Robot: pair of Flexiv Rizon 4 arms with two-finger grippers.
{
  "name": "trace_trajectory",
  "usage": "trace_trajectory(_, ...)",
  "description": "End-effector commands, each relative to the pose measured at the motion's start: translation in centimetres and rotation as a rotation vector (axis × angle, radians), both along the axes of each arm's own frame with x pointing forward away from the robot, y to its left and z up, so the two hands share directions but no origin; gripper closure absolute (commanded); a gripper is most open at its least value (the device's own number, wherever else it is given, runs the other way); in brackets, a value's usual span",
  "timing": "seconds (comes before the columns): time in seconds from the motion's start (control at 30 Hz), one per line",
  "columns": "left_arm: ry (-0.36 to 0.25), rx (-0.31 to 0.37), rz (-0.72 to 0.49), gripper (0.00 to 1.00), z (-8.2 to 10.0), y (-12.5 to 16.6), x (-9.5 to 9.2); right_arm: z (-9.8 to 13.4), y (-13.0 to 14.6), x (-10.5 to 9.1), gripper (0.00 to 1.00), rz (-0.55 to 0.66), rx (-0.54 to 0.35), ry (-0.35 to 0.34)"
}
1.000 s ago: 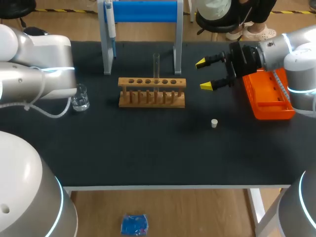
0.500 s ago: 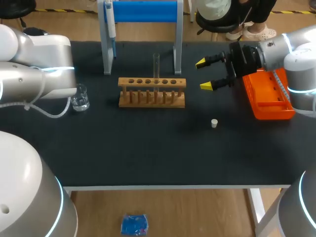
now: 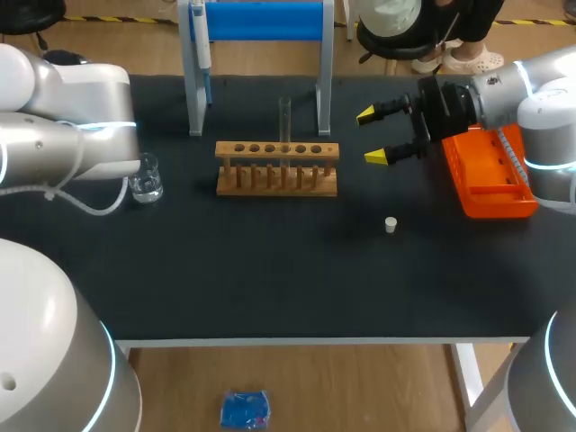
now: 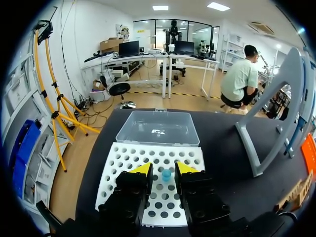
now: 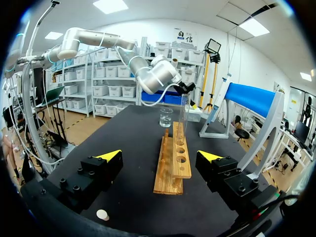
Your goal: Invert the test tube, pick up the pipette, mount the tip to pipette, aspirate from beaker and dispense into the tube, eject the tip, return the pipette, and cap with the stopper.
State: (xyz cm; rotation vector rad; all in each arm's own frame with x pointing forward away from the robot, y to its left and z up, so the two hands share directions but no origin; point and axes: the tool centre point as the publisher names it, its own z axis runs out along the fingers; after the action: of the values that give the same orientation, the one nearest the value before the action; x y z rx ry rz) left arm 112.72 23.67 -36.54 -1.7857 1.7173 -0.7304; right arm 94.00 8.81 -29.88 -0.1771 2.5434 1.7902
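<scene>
The right gripper [image 3: 378,135] is seen held above the table to the right of the wooden rack [image 3: 277,168], its two yellow-tipped fingers spread wide apart and nothing held between them. In the right wrist view the rack is seen ahead of those open fingers, lying lengthwise away from them. The test tube [image 3: 284,121] is stood upright in one of the rack's middle holes. The small white stopper [image 3: 391,224] is left lying on the black table [image 3: 270,270], in front of the right gripper and well apart from the rack. An orange box [image 3: 490,189] is placed at the table's right end, partly under the right arm. The beaker [image 3: 147,177] is set to the left of the rack, just beside the left arm. The pipette [image 3: 204,45] is hung on the blue-topped stand [image 3: 256,22] behind the rack. The left gripper [image 4: 164,169] is shown in its own wrist view – poised over a white perforated tray [image 4: 123,163] with a clear lid [image 4: 158,127] beyond it. Its fingers are kept a narrow gap apart, and a small blue tip [image 4: 166,174] is seen in the tray below that gap, untouched by either finger.
</scene>
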Motion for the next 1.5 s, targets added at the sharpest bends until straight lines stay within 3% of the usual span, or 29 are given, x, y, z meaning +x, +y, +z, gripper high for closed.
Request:
trace_trajectory(0.03,0.001,0.002,0.004,0.71,-0.13,-0.04,0.27,0.00,-0.06,0.01,0.00,0.001,-0.001,0.000)
trace_trajectory(1.17,0.015,0.029,-0.014,0.77,-0.16,-0.17,0.71,0.00,-0.06,0.01,0.00,0.001,-0.001,0.000)
trace_trajectory(1.27,0.016,0.030,-0.014,0.82,-0.15,-0.15,0.67,0.00,-0.06,0.01,0.00,0.001,-0.001,0.000)
trace_trajectory(1.33,0.016,0.030,-0.014,0.97,-0.16,-0.14,0.66,0.00,-0.06,0.01,0.00,0.001,-0.001,0.000)
trace_trajectory(1.37,0.018,0.030,-0.014,1.00,-0.18,-0.14,0.66,0.00,-0.06,0.01,0.00,0.001,-0.001,0.000)
trace_trajectory(1.5,0.019,0.031,-0.014,1.00,-0.22,-0.11,0.65,0.00,-0.06,0.01,0.00,0.001,-0.001,0.000)
